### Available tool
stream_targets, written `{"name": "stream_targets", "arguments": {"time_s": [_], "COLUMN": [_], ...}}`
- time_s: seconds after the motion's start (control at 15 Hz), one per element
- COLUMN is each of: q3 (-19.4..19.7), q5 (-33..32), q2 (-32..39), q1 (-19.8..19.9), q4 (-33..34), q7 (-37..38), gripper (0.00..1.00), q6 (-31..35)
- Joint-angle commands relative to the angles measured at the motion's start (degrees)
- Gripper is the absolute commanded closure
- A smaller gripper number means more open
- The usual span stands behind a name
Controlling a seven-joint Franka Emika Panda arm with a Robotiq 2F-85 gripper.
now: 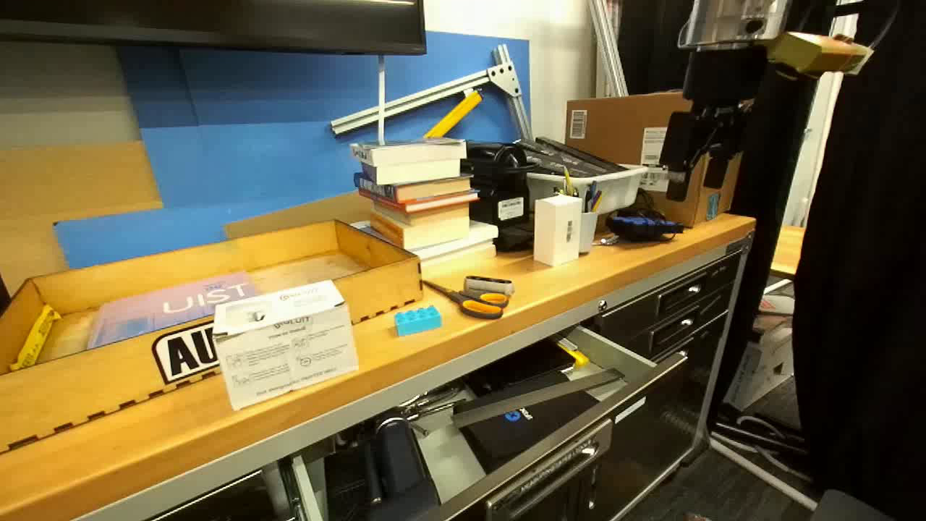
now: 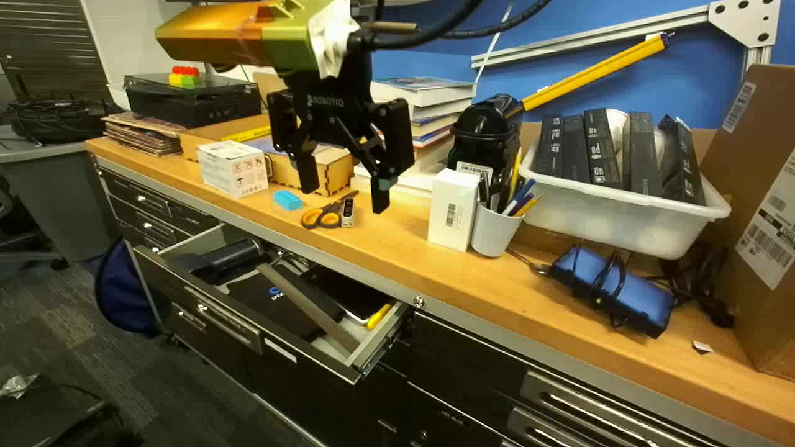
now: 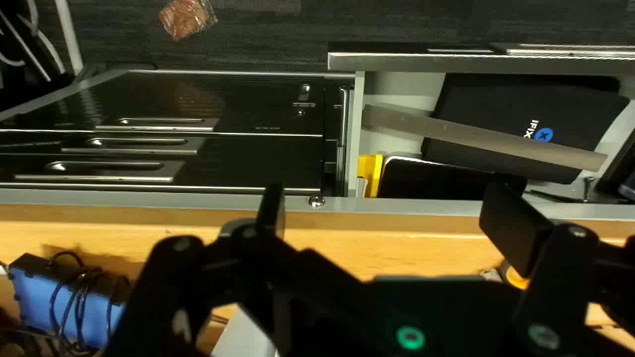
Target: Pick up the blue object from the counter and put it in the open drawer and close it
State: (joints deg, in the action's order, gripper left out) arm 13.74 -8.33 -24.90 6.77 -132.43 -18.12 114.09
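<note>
Hangs over the surface (image 2: pixel 397 242) with empty jaws apart, presumably ready to grip the blue block (image 1: pixel 417 320) near its front edge, with the drawer (image 3: pixel 476 63) open below, likely to receive it.

Light: warm, yellowish, from above; counter (image 2: pixel 385 233) brightly lit in both exterior views, its front edge duller.
Shadow: soft, beneath the white tub (image 2: pixel 621 220), right.
Screen (image 1: pixel 217 25), far side, left, in an exterior view: dark, one streak of reflection.
Black curtain (image 1: pixel 861 289), right: folds mostly lost.
Closed drawers (image 3: pixel 263 161), wrist view: glossy black, narrow glints on the handles (image 3: pixel 136 142).
Gripper (image 3: pixel 384 198), same view: near-silhouette, a green-lit spot (image 3: pixel 411 337) on its body.
Open drawer (image 3: pixel 446 63): black contents (image 3: pixel 570 106) short of detail.
Carpet (image 2: pixel 93 354), left: dim, weave faint.
White carton (image 1: pixel 289 354), near: fine print blurred.
</note>
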Motion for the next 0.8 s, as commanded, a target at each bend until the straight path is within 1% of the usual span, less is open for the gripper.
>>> {"name": "stream_targets", "arguments": {"time_s": [0.0, 0.4, 0.53, 0.67, 0.73], "q3": [-0.40, -0.39, -2.71, -6.28, -8.06], "q5": [0.22, 0.22, 0.20, 1.06, 0.69], "q2": [0.05, -0.15, 3.39, 8.00, 9.68], "q1": [0.45, 0.44, -0.85, -3.71, -4.45], "q4": [0.39, 0.84, 2.44, 3.74, 4.27], "q7": [-0.17, -0.17, 2.38, 3.77, 5.41], "gripper": [0.00, 0.00, 0.00, 0.00, 0.00], "q6": [-0.14, -0.15, -0.39, -0.68, -0.68]}}
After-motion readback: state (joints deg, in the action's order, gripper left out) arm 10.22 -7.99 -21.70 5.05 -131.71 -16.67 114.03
